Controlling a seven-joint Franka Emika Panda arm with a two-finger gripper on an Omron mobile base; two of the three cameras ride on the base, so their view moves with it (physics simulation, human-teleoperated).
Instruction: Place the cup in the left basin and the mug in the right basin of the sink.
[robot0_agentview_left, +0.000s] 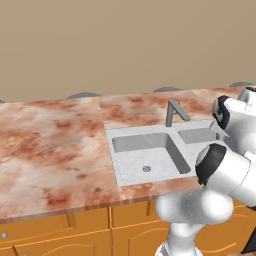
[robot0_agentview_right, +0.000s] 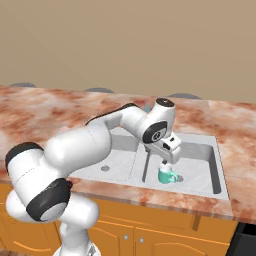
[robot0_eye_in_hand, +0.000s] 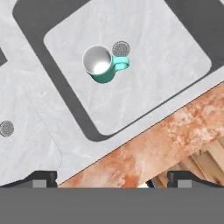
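Hand (robot0_eye_in_hand: 112, 180) wide open, released, gripping nothing; its two dark fingertips (robot0_eye_in_hand: 40, 178) stand far apart at the bottom of the hand view. In the right base view the hand (robot0_agentview_right: 169, 156) hangs over the right basin, just above the mug.

Nearest the fingertips in the hand view: a strip of reddish marbled tabletop (robot0_eye_in_hand: 166, 140), the front edge, running diagonally. Wooden plank floor (robot0_eye_in_hand: 210, 159) shows at the corner beyond it.

Next out: flat grey rim of the sink (robot0_eye_in_hand: 131, 131), then the right basin (robot0_eye_in_hand: 166, 61), a grey rectangular bowl with rounded corners.

Mug (robot0_eye_in_hand: 101, 64) stands upright on the floor of the right basin, ahead of the hand and apart from it. Teal outside, white inside, handle pointing toward the small round drain (robot0_eye_in_hand: 121, 48), which lies just beside the rim of the mug. In the right base view the mug (robot0_agentview_right: 167, 175) sits directly under the hand, handle to the side.

To one side of the hand, across the thin divider (robot0_eye_in_hand: 48, 109): left basin (robot0_eye_in_hand: 22, 144), with its own drain hole (robot0_eye_in_hand: 6, 128). In the left base view the left basin (robot0_agentview_left: 145, 155) holds nothing but its drain.

Farther back: grey faucet (robot0_agentview_left: 175, 112) rises from the rear rim of the sink. Behind that, more tabletop (robot0_agentview_left: 50, 140), then the plain tan wall (robot0_agentview_left: 125, 40).
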